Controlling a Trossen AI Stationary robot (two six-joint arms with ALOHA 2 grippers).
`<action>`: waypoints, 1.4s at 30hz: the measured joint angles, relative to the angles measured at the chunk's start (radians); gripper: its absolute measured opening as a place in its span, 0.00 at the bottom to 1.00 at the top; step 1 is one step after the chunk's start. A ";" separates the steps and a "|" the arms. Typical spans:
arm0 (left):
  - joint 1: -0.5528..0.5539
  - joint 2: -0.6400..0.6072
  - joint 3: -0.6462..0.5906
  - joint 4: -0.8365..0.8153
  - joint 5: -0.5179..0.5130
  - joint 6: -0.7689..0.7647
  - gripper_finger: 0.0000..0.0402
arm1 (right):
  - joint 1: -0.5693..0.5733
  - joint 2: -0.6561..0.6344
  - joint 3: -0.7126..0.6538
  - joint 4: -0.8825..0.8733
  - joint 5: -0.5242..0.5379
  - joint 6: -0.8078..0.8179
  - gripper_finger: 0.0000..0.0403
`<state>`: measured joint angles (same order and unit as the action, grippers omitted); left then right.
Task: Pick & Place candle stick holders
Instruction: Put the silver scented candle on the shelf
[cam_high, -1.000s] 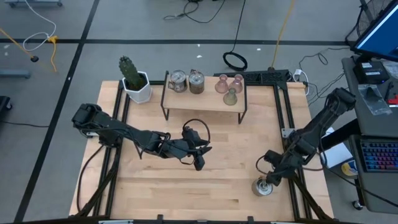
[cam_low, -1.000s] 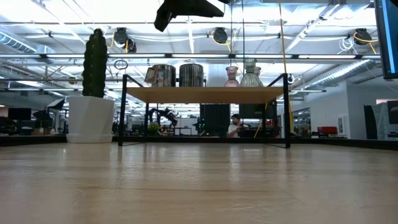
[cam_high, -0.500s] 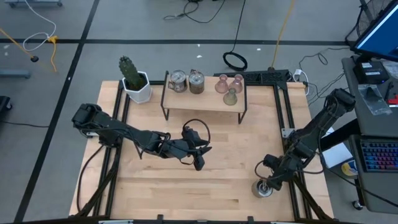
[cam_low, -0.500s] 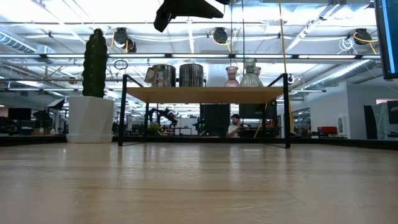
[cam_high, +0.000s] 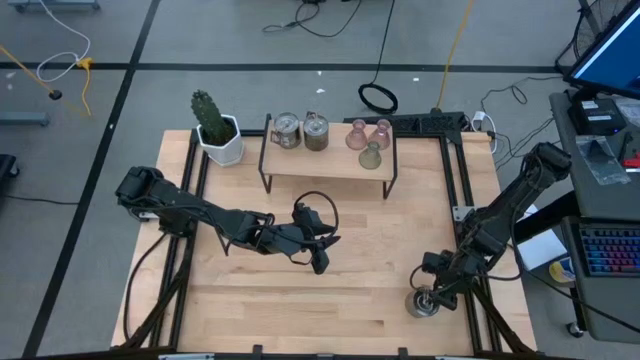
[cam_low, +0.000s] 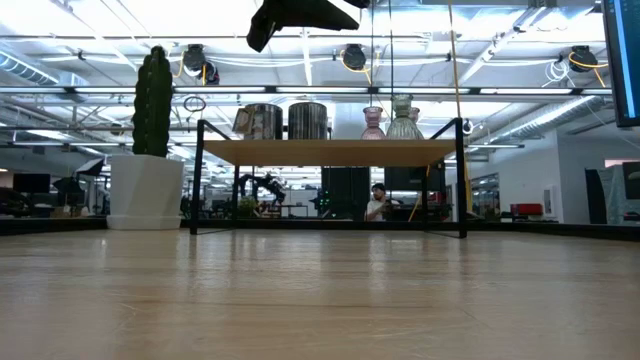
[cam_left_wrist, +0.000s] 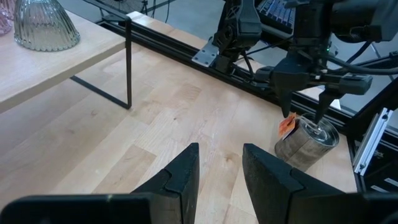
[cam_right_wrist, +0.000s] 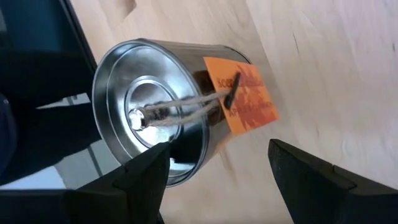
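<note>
The right pincer (cam_high: 428, 293) hung spread above a silver candle stick holder (cam_high: 421, 302) at the surface's (cam_high: 300, 300) near right corner; its orange tag (cam_right_wrist: 247, 96) bore unreadable writing. The left pincer (cam_high: 320, 264), mid-surface, stood slightly parted, empty. Five holders (cam_high: 327, 135) occupied the far shelf (cam_high: 330, 162).

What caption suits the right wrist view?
Open right gripper poised over a silver holder with an orange tag on the table.
</note>
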<state>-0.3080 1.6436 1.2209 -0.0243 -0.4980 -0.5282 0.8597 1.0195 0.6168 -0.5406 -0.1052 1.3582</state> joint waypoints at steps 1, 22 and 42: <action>0.000 0.000 0.000 0.000 0.000 0.000 0.30 | 0.000 0.000 -0.001 0.006 0.000 -0.011 0.66; 0.000 0.000 0.000 -0.002 0.000 0.000 0.30 | 0.000 0.000 -0.001 0.061 0.001 -0.035 0.66; 0.000 0.000 0.000 -0.002 -0.001 -0.002 0.30 | -0.001 -0.005 -0.092 0.106 -0.061 0.124 0.66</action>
<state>-0.3081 1.6436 1.2209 -0.0261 -0.4988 -0.5306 0.8585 1.0142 0.5252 -0.4343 -0.1658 1.4818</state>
